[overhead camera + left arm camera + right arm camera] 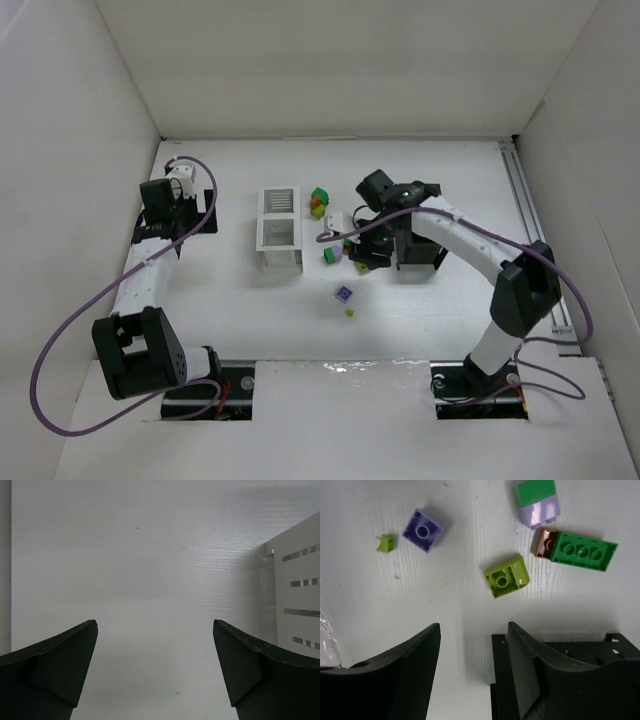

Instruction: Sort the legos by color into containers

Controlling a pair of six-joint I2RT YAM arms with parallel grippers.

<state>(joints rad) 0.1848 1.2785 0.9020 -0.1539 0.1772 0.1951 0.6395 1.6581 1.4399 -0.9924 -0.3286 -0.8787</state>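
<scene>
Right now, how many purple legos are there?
2. One purple lego lies loose beside a tiny yellow-green piece; one lavender lego touches a green brick. The right arm may hide others.

**Inspector:** Surface?

**Recorder:** A white counter (230, 310), flat. The reference item is the white slatted box (279, 228), which stands directly on it.

**Inspector:** Loose items?

**Recorder:** All lie right of that box. The green and orange-red bricks (318, 203) are clustered just beside its far corner. Another green brick (329, 257) and a lavender one are near its near corner. A purple brick (344, 294) and a tiny yellow-green piece (350, 312) lie nearer the counter's front edge. The black box (570, 647) stands beyond the bricks.
</scene>
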